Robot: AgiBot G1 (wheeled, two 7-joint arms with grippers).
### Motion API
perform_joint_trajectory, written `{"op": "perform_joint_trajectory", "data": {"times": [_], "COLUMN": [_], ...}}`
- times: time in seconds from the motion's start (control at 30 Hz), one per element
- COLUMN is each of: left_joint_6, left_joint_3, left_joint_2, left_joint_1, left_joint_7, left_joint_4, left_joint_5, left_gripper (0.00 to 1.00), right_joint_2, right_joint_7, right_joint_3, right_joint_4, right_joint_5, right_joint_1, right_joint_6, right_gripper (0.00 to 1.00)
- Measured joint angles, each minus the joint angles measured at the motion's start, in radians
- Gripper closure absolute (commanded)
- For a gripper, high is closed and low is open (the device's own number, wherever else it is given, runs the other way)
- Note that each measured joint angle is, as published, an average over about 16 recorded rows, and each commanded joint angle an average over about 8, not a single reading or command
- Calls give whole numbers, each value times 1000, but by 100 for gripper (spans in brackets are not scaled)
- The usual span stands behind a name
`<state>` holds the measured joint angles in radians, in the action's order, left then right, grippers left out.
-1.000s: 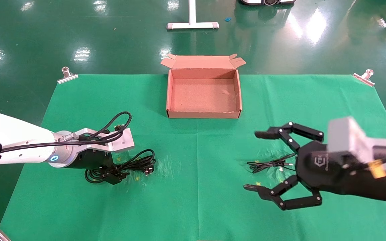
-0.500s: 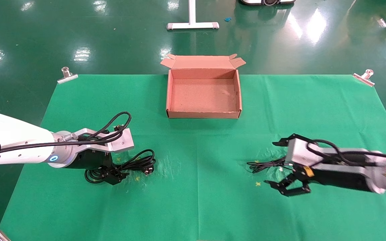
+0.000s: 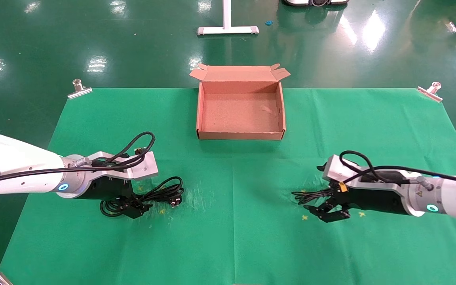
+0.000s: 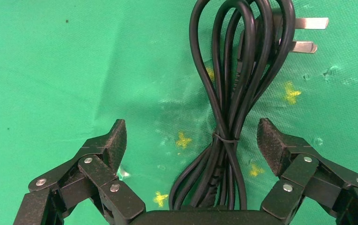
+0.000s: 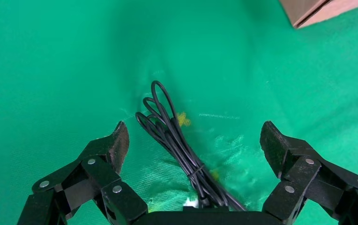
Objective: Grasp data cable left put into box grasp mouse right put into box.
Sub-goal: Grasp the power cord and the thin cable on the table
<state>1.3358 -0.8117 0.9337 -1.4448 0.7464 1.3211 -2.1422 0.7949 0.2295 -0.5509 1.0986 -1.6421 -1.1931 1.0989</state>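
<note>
Left tool (image 4: 191,140) astride data cable (image 4: 233,93) — fingers spread

Mouse body hidden under right end effector (image 3: 328,206); only cord (image 5: 177,140) visible

Data cable (image 4: 228,89): glossy black, with silver plug prongs. Thin cord (image 5: 177,136): black. Box (image 3: 240,135): plain brown cardboard. Table cloth (image 3: 228,237): bright green, marked with small yellow crosses (image 4: 182,139). Left gripper (image 4: 191,140) and right gripper (image 5: 193,143): black. Arm casings: white, apparently with blue indicator rings.
</note>
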Motion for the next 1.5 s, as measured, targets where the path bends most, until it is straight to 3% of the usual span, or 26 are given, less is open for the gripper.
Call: {"op": "perform_joint_trajectory", "data": {"times": [0.2,0.27,0.43,0.47,0.5,1.5], "left_joint_6": [0,0,0,0,0,0], "left_joint_3": [0,0,0,0,0,0], "left_joint_2": [0,0,0,0,0,0], "left_joint_1": [0,0,0,0,0,0], "left_joint_7": [0,0,0,0,0,0], "left_joint_4": [0,0,0,0,0,0], "left_joint_5": [0,0,0,0,0,3], "left_gripper": [73,98,100,100,100,100], "right_joint_2": [15,17,21,21,22,16], "right_joint_7": [1,1,1,2,2,0], "right_joint_3": [-7,-9,-12,-12,-12,-8], "right_joint_4": [-24,-27,-31,-31,-32,-25], "right_joint_5": [-18,-23,-30,-31,-32,-21], "right_joint_1": [-6,-6,-6,-6,-6,-4], "right_joint_6": [-12,-15,-20,-20,-20,-15], "right_gripper": [2,23,86,96,100,100]}}
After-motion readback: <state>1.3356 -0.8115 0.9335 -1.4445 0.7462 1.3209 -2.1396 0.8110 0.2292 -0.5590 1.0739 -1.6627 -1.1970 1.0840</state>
